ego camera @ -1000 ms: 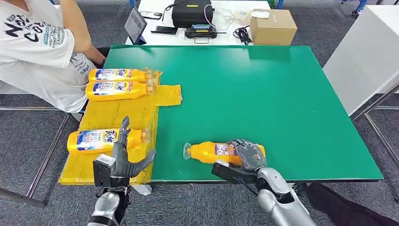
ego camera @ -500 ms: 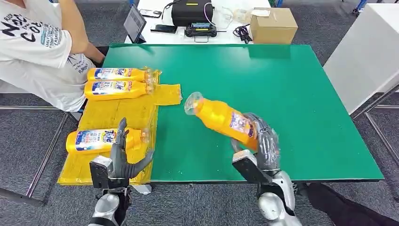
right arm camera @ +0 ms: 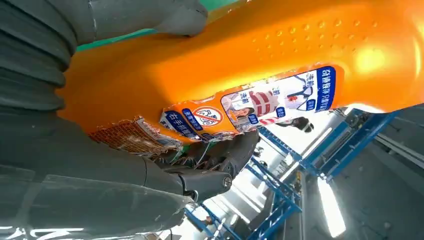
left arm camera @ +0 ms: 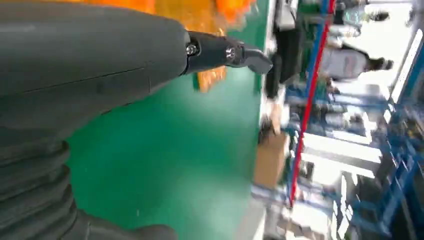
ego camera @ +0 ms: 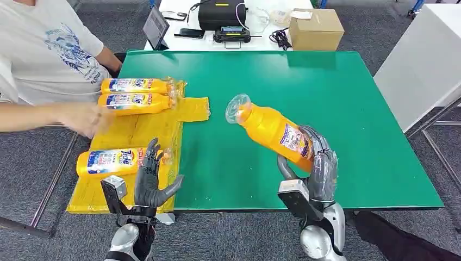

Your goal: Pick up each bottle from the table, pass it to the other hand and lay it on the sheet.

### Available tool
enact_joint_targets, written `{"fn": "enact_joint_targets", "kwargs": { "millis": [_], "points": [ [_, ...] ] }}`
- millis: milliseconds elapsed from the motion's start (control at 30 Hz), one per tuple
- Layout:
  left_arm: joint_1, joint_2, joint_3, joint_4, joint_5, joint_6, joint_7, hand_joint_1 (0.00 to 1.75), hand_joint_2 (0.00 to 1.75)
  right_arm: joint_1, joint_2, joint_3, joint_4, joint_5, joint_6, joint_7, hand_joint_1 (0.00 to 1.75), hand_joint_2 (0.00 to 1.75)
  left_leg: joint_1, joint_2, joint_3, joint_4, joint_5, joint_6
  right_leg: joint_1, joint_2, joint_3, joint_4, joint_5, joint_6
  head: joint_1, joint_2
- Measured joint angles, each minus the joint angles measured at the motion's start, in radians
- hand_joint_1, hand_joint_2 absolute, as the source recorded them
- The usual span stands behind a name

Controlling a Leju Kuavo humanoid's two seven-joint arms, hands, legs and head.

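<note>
While the right hand (ego camera: pixel 315 166) grasps an orange bottle (ego camera: pixel 272 130) tilted above the green table (ego camera: pixel 348 109), cap end far-left, the left hand (ego camera: pixel 149 176) hangs released near the yellow sheet (ego camera: pixel 136 130) bearing 3 bottles.

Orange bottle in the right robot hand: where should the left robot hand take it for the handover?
Probably the bare upper body below the clear cap, approached from the robot's left. The right robot hand wraps the base of the orange bottle, which tilts cap-up toward the open left robot hand.
</note>
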Motion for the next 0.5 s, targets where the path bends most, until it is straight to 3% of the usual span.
{"fn": "enact_joint_targets", "kwargs": {
  "millis": [333, 500],
  "points": [
    [0.000, 0.000, -0.017, -0.007, 0.017, -0.014, 0.009, 0.00, 1.75, 0.007, 0.005, -0.008, 0.005, -0.005, 0.000, -0.008, 1.75, 1.75, 0.000, 0.000, 0.000, 0.000, 0.000, 0.000, 0.000, 0.000, 0.000, 0.000, 0.000, 0.000, 0.000, 0.000],
    [0.002, 0.001, -0.063, -0.010, 0.180, -0.181, 0.106, 0.00, 1.75, 0.021, 0.036, -0.009, 0.063, -0.056, 0.046, -0.085, 1.75, 1.75, 0.000, 0.000, 0.000, 0.000, 0.000, 0.000, 0.000, 0.000, 0.000, 0.000, 0.000, 0.000, 0.000, 0.000]
  ]
}}
